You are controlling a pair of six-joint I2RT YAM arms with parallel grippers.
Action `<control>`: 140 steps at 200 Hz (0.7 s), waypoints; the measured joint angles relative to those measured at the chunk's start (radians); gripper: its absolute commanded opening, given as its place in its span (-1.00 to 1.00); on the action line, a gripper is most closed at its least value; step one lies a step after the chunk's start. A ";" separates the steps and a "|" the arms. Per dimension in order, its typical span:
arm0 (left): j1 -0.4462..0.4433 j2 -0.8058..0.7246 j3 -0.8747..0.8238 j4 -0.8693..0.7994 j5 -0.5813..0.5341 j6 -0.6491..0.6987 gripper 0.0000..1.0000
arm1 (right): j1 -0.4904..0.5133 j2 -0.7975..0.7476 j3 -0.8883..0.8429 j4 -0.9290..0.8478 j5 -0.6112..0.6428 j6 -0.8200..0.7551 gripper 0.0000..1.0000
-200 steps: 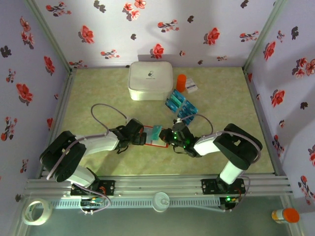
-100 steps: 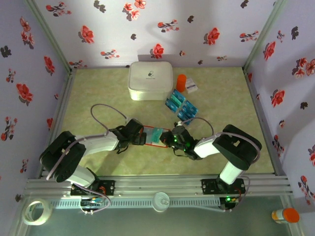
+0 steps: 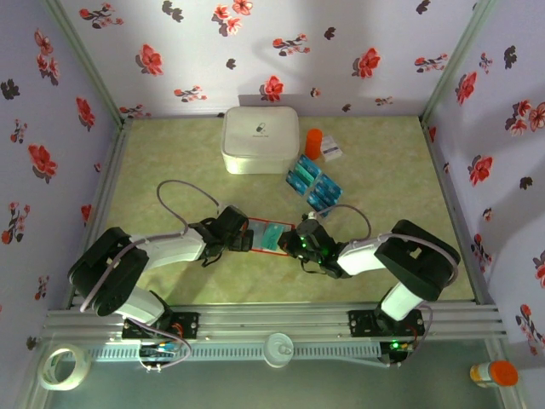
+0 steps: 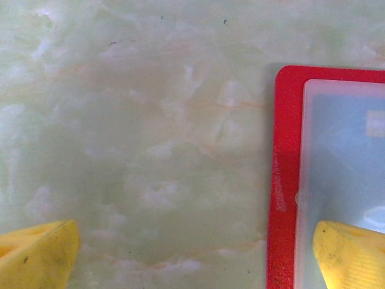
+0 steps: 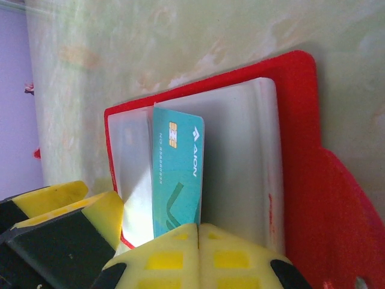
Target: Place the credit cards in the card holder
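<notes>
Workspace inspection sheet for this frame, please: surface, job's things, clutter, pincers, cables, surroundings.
Surface: green marbled table.
Job's things: red holder lying open; one teal card on its pale inside; spare cards farther back.
Clutter: white box, orange bottle, packet.
Pincers: left pincer open, one finger over the holder; right pincer shut on the card.
Cables: grey cable loops off each arm, unsnagged.
Surroundings: floral walls; tape roll below the rail.

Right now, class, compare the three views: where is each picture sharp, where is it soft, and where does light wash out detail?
Top external: even light, soft overall, the card holder a small red patch with little detail. Left wrist: hazy, the table blurred, the holder's pale pocket washed out. Right wrist: sharpest, the credit card lettering readable, with sheen on the pocket.
</notes>
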 measured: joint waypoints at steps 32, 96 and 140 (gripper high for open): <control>0.000 0.000 0.000 0.000 0.000 0.000 0.99 | 0.000 0.016 0.006 0.004 -0.001 0.000 -1.00; 0.000 -0.007 -0.009 0.001 0.000 -0.005 1.00 | 0.002 0.028 0.018 0.010 -0.008 0.000 -1.00; 0.000 -0.009 -0.011 0.004 0.000 -0.007 1.00 | 0.002 0.027 0.029 -0.013 -0.011 0.000 -1.00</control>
